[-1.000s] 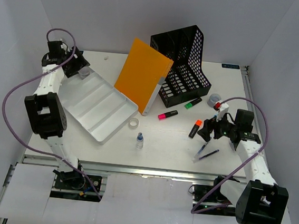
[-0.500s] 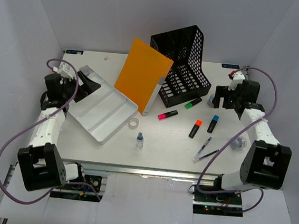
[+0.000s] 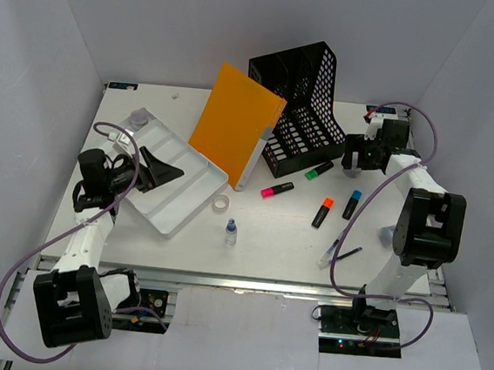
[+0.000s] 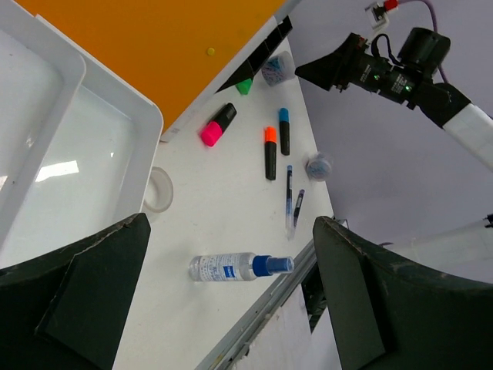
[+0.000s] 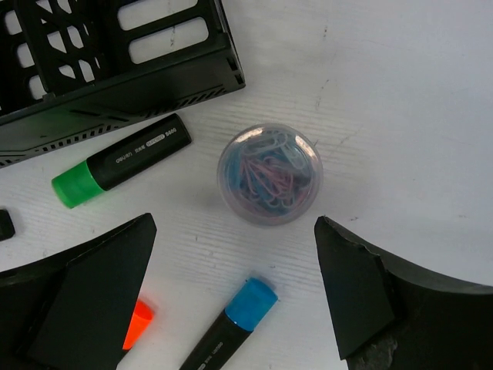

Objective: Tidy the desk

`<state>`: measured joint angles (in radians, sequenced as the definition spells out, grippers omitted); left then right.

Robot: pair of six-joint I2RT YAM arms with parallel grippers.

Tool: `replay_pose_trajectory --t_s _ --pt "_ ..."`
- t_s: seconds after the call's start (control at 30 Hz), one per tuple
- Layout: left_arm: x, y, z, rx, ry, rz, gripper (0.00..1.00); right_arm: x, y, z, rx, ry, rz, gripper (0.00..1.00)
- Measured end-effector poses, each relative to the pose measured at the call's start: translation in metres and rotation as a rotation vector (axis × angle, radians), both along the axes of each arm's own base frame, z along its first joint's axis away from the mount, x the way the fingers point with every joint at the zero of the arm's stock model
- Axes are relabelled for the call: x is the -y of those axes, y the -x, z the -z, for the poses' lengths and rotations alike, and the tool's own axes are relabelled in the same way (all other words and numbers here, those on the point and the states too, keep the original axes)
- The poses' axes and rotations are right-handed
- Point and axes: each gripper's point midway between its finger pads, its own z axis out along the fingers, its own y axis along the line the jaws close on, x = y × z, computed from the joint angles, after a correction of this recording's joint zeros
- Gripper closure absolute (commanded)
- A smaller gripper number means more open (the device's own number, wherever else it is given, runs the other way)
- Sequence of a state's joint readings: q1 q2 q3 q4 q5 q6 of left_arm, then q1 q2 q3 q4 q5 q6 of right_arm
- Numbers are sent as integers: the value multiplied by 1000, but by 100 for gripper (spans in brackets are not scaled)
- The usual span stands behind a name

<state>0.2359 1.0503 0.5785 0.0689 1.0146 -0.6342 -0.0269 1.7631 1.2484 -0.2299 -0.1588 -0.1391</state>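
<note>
The white desk holds scattered stationery. My left gripper is open and empty, hovering over the white compartmented tray. In the left wrist view it looks past the tray at a tape roll and a spray bottle. My right gripper is open and empty at the back right, above a clear jar of paper clips that sits just ahead of its fingers. A green highlighter and a blue one lie beside the jar.
An orange folder leans on a black file holder. Pink and orange highlighters, two pens, a spray bottle, a tape roll and small jars lie about. The metal rail runs along the front.
My left arm swung from the back left corner toward the front, its gripper now over the tray. My right arm swung from the pens to the back right, over the paper clip jar.
</note>
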Motion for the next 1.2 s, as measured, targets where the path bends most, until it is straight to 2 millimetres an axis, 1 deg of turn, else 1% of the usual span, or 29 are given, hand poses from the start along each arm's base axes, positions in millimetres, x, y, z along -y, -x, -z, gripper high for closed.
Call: replay_pose_trajectory --t_s 0.17,0.27,0.43,0.63,0.8,0.9,1.0,1.1,1.2 --pt "5 10 -14 50 10 32 2 3 -14 11 -17 62 32 10" --pt "8 15 -20 72 17 45 2 5 -16 19 -33 109 55 10" --pt "14 26 -22 80 32 65 2 9 -19 27 -47 159 78 8" --pt "24 37 -25 68 57 97 2 12 -34 35 -51 179 87 2" --pt "38 48 -33 84 67 139 2 14 -34 47 -73 194 81 15" --pt "50 55 -37 90 74 175 2 13 -34 50 -79 191 74 26" --pt "60 59 -36 80 82 197 2 11 -34 50 -78 184 67 39" --pt "68 62 -34 65 89 212 2 10 -35 50 -75 177 61 61" --pt "78 65 -33 57 97 224 2 8 -33 49 -69 168 54 73"
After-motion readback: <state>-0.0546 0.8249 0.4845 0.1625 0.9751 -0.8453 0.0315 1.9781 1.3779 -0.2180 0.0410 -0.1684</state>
